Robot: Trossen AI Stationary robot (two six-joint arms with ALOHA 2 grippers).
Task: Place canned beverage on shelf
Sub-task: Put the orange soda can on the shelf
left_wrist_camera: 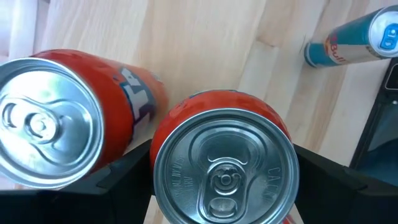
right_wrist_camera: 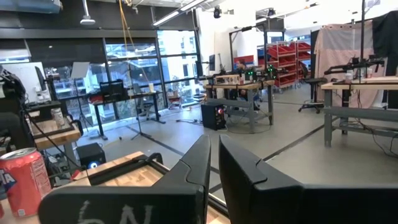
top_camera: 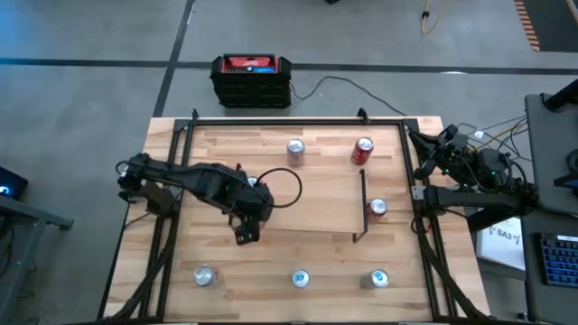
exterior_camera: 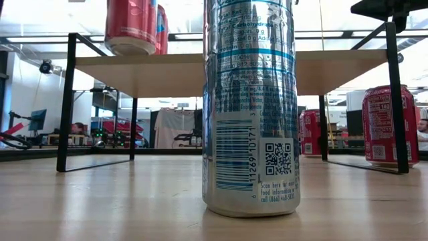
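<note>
— Left gripper [left_wrist_camera: 225, 186], what was it doing?

— It hung over one end of the shelf [top_camera: 316, 203], looking straight down, with a dark finger [left_wrist_camera: 127, 177] on each side of an upright red can [left_wrist_camera: 224, 171]. It was clasping that can around its body.

— Was the red can down on the board?

— From table height, two red cans showed at that end of the shelf with their bases at the light-wood top. I could not tell which of them was the one in the gripper, nor whether it rested its full weight there.

— So there was another one next to it?

— Yes, a second red can [left_wrist_camera: 50, 118] stood just beside the gripper, outside one finger and close to the clasped can; whether the two cans touched was hidden.

— Anything else near that gripper?

— A Red Bull can [left_wrist_camera: 351, 40] stood well apart from it, on light wood, in front of the shelf. Three silver cans stood in a row along the near edge of the table [top_camera: 271, 262], far from the gripper.

— And the other arm?

— The right gripper [right_wrist_camera: 214, 144] waited at the right edge of the table, far from the left gripper, its fingers drawn together on nothing and pointing out into the room.
</note>
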